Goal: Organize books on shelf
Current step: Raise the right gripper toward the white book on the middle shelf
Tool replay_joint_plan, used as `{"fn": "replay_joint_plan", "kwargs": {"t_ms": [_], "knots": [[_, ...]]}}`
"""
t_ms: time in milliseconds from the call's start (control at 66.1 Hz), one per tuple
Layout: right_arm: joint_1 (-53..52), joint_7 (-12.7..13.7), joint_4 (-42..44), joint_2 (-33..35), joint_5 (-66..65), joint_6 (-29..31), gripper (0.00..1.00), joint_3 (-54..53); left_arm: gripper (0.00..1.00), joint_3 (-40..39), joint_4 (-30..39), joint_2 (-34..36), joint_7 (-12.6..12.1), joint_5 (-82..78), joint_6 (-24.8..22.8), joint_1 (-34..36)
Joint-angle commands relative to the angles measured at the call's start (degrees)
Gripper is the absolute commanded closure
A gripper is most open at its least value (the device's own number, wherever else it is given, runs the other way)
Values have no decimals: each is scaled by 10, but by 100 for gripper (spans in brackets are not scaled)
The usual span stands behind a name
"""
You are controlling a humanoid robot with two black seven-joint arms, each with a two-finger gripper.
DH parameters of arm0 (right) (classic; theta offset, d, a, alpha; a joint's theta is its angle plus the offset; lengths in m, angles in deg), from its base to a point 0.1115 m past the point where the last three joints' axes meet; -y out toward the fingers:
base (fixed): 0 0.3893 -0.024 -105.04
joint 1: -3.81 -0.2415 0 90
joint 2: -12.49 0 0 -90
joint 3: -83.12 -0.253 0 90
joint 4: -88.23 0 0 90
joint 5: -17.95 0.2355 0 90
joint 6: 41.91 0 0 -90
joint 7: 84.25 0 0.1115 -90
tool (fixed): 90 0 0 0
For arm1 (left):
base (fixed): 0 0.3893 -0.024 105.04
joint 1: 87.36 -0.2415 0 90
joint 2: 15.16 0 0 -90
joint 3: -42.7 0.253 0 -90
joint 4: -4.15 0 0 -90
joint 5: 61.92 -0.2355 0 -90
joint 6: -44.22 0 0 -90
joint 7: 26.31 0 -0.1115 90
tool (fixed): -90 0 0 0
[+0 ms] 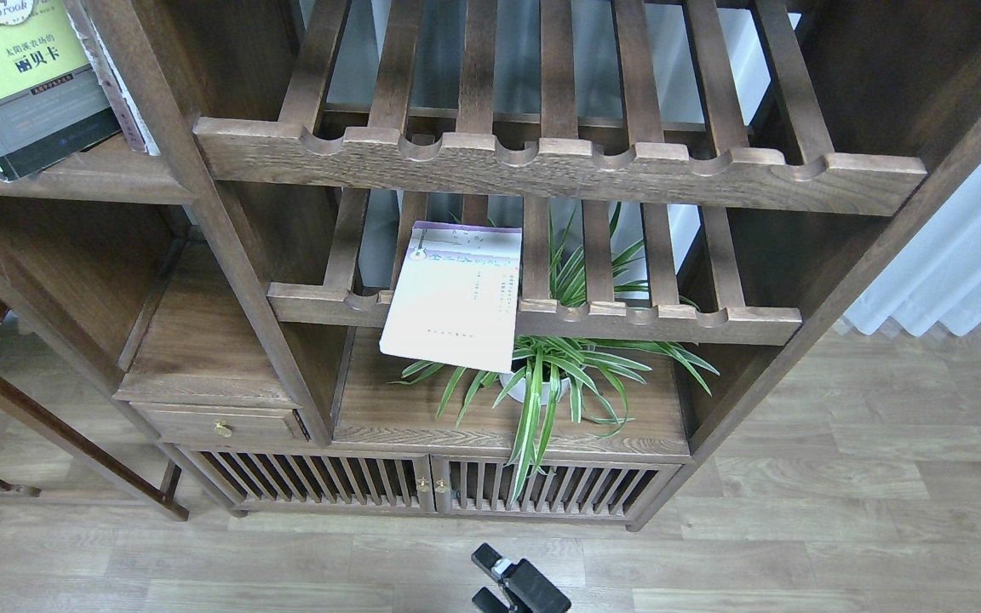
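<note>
One gripper (pixel 514 583) shows at bottom edge; it is open, but which arm it belongs to cannot be told. The pale book (pixel 455 298) lies far above it, overhanging the slatted rack (pixel 627 323). Risk: a nudge tips it onto the plant (pixel 559 375).

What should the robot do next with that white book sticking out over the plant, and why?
Probably reach up and grip the pale book. It lies flat on the lower slatted rack, poking over the front rail above the plant, while the grey-black book already stands on the solid shelf. Only one gripper shows, low and far away.
</note>
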Motion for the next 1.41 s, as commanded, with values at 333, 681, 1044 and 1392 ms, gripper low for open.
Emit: {"fn": "replay_joint_plan", "kwargs": {"t_ms": [333,681,1044,1392], "knots": [[-5,-1,4,0,12,0,1,-19,6,58,-3,-98,-3,0,0,-96],[-41,-19,1,0,9,0,1,-27,1,95,-29,-120,0,0,0,-144],[-118,-47,1,0,0,0,1,-41,1,115,-79,-135,-7,-7,0,-167],[-193,-85,1,0,-22,0,1,-40,0,117,-82,-135,-5,-4,0,-167]]}}
